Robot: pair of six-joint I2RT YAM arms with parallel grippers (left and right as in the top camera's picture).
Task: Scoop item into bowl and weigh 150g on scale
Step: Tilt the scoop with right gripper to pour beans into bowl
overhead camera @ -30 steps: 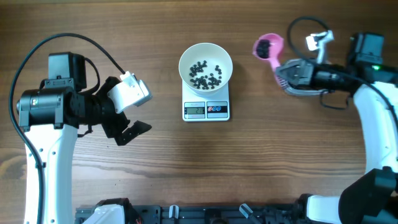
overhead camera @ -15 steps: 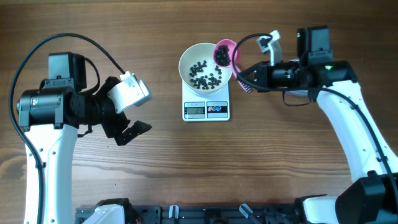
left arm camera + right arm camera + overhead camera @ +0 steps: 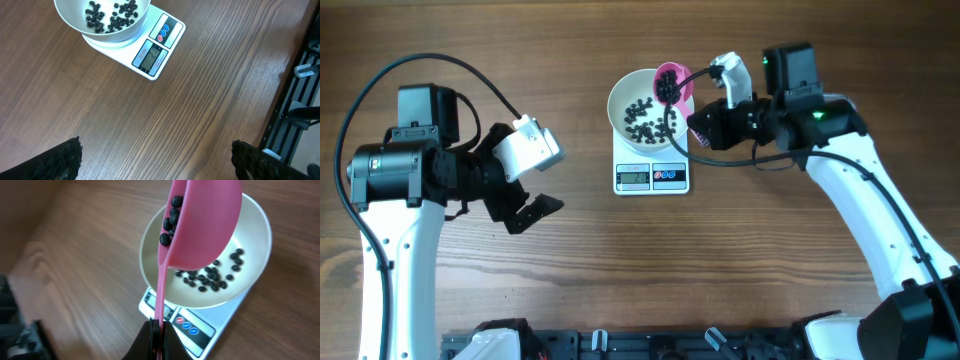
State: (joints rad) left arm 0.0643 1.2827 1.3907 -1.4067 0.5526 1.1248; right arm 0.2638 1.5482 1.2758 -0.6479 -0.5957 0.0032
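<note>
The right tool [image 3: 156, 339] is clamping its dark fingers together on the thin end of the handle of a pink scoop [image 3: 205, 225], and the right wrist view is showing this grip edge-on at the bottom of the frame, where the overhead view is giving only a dark mass beside the scale. From that wrist view the smooth, glossy plastic scoop is tilting above the near rim of the white bowl [image 3: 256, 227], with a cluster of black beads [image 3: 170, 220] sitting along its lowered edge. More of these tiny round, shiny beads are lying scattered across the floor of the bowl, which is round, plain and smooth. The bowl is standing on the scale [image 3: 652, 177], a flat white rectangle with rounded corners that is resting on the desk [image 3: 770, 260], a brown surface with a long wood grain. The left wrist view is giving the clearest look at the scale's face: a grey display [image 3: 151, 55] whose digits are too small to read, and beside it three round buttons [image 3: 163, 34], one red and two blue. The left tool [image 3: 156, 150] is hovering well to the left of the scale with its rough-textured black fingers standing wide apart at the two bottom corners of its own view, holding nothing.
</note>
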